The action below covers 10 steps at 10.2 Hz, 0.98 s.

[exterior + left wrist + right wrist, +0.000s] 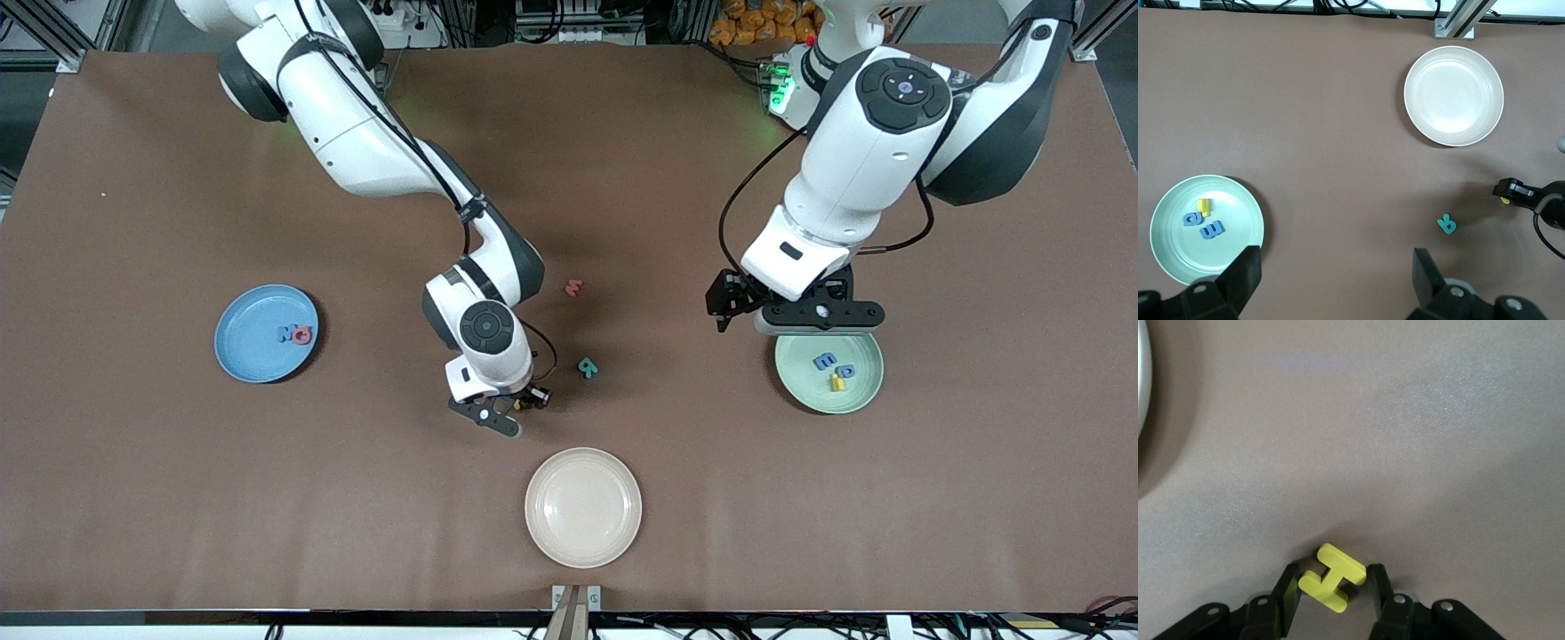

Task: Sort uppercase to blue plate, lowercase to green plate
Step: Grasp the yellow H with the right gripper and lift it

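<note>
My right gripper (524, 404) is low over the table, beside the teal R (588, 366). In the right wrist view it (1333, 573) is closing on the yellow H (1333, 587), a finger on each side. My left gripper (813, 320) hangs open and empty over the green plate's (867, 396) rim; its jaws stand wide apart in the left wrist view (1336, 280). The green plate holds the blue m (824, 360), the blue a-like letter (845, 371) and the yellow h (836, 383). The blue plate (249, 360) holds the blue M (286, 334) and the red Q (303, 334). The red m (573, 287) lies on the table.
A cream plate (582, 533) sits near the table's front edge, nearer to the front camera than my right gripper. The left wrist view also shows the cream plate (1453, 127), the teal R (1446, 225) and the green plate (1178, 267).
</note>
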{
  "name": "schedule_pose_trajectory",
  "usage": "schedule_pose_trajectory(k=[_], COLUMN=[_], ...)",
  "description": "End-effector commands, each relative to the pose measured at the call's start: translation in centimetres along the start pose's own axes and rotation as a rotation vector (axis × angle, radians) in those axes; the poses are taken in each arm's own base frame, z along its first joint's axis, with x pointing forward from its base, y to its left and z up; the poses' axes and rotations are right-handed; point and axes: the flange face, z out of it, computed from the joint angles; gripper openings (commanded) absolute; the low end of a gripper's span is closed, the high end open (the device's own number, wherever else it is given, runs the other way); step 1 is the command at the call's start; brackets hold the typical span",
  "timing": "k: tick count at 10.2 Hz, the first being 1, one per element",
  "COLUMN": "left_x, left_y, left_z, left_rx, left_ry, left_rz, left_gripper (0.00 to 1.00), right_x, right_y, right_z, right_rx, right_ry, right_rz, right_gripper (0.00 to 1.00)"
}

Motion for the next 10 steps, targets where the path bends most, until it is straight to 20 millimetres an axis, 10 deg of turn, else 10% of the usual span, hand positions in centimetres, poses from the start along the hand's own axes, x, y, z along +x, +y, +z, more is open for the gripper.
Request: schedule_pose_trajectory(k=[1, 7, 10], left_x=[0.2, -0.5, -3.0], left_y=[0.3, 1.6, 6.0], left_z=[-0.4, 0.2, 6.5], left_rx=[0.013, 0.008, 0.017], left_ry=[0.023, 0.010, -0.086], left_rz=[-0.001, 0.000, 0.100], left_gripper=[1.00, 1.00, 1.00], right_x=[0.0, 0.3, 1.0], right_y=[0.0, 0.5, 1.9], right_z=[1.2, 0.6, -0.9], right_rx=[-0.005, -0.043, -0.117], right_ry=[-0.004, -0.027, -0.080], right_rz=[-0.010, -0.057, -0.153], right_gripper=[0.37, 0.35, 0.35])
